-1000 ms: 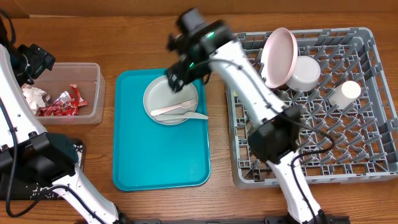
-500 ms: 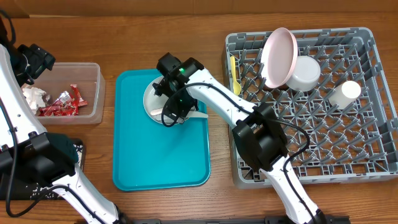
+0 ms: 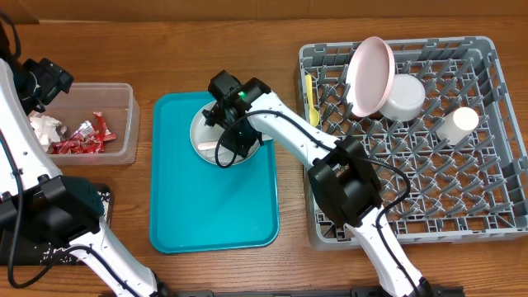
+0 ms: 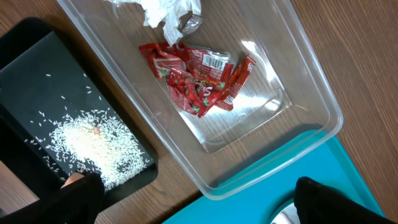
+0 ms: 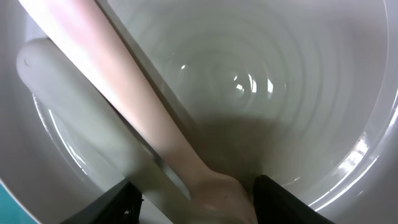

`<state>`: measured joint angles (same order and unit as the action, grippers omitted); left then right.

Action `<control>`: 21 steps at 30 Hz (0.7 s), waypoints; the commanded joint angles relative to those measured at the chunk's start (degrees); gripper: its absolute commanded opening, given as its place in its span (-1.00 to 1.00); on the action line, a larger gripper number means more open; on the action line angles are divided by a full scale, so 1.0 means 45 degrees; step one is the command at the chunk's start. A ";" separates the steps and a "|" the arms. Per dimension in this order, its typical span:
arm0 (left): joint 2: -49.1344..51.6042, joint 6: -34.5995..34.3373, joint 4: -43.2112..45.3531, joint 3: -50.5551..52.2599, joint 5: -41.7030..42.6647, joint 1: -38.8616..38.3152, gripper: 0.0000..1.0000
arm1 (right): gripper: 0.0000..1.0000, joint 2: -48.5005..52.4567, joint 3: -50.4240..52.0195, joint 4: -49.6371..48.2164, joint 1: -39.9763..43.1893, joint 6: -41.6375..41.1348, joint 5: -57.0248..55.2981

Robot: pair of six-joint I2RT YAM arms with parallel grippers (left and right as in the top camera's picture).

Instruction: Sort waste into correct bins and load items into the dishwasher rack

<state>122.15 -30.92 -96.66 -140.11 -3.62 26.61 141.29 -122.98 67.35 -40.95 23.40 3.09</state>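
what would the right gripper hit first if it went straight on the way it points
The right gripper would most likely meet the white cutlery between its fingers, with the grey plate just beneath.

1. Overhead: looks straight down on the whole wooden bench [image 3: 165, 58].
2. Left wrist: downward, fairly near the clear rectangular plastic tub [image 4: 264, 93], at overhead's left edge.
3. Right wrist: extremely close on the grey round plate [image 5: 280, 74], at overhead's upper centre.
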 commanded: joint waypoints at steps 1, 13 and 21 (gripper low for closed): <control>-0.0374 0.0253 -0.0029 -0.0126 0.0019 -0.0097 0.99 | 0.11 -0.0015 -0.0087 0.0151 0.0029 -0.0253 -0.0015; -0.0374 0.0253 -0.0029 -0.0126 0.0024 -0.0097 1.00 | -0.32 -0.0034 -0.1122 0.0840 0.0034 -0.0544 -0.0015; -0.0374 0.0253 -0.0029 -0.0126 0.0019 -0.0097 1.00 | -0.46 -0.0039 -0.1117 0.0913 0.0034 -0.0544 -0.0015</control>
<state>122.13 -30.92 -96.66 -140.11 -3.62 26.61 141.32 -126.32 71.59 -40.95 21.04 2.96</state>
